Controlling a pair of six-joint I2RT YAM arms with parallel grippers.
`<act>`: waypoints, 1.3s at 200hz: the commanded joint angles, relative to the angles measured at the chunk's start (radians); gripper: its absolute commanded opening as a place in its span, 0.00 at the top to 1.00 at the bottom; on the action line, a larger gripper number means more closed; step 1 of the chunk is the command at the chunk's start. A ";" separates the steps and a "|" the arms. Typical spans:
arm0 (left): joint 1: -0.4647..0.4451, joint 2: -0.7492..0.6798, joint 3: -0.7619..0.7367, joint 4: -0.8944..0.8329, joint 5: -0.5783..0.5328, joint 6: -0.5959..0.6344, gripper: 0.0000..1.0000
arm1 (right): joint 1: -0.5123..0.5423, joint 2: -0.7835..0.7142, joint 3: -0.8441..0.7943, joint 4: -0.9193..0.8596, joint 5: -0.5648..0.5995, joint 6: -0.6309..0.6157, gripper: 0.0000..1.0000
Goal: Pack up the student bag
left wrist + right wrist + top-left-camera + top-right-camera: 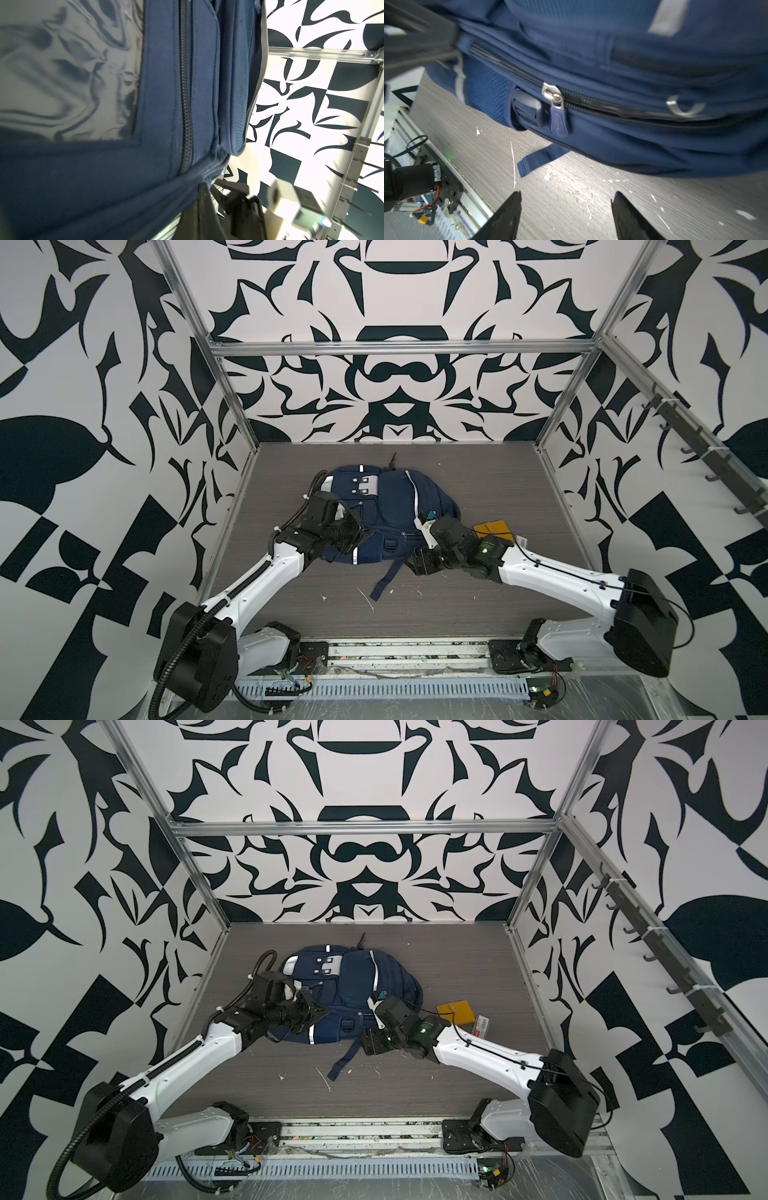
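Note:
The student bag [390,497] [353,977] lies flat on the dark wood-grain table, navy with white stripes and a grey patch. My left gripper [362,533] [319,1011] is at its left near side, shut on a fold of the bag's blue fabric [162,104] beside a zip. My right gripper [568,197] [419,562] hovers low over the table at the bag's near right edge, open and holding nothing. Ahead of it are a silver zipper pull [556,97] with a blue tab and a loose strap end [542,155].
An orange-yellow pouch [492,527] [456,1011] and a small packet with a red label [482,1025] lie right of the bag, behind the right arm. A dark strap [388,572] trails toward the front edge. A hook rail [706,456] runs along the right wall.

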 commanded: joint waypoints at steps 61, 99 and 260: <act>-0.007 0.044 0.076 0.134 0.132 0.040 1.00 | 0.002 -0.076 -0.004 0.066 0.058 0.054 0.30; -0.010 0.053 0.092 0.136 0.118 0.039 1.00 | 0.003 -0.119 -0.059 0.105 0.060 0.080 0.31; -0.027 0.126 0.170 0.106 0.123 0.065 1.00 | -0.096 -0.284 -0.193 0.246 -0.075 -0.005 0.45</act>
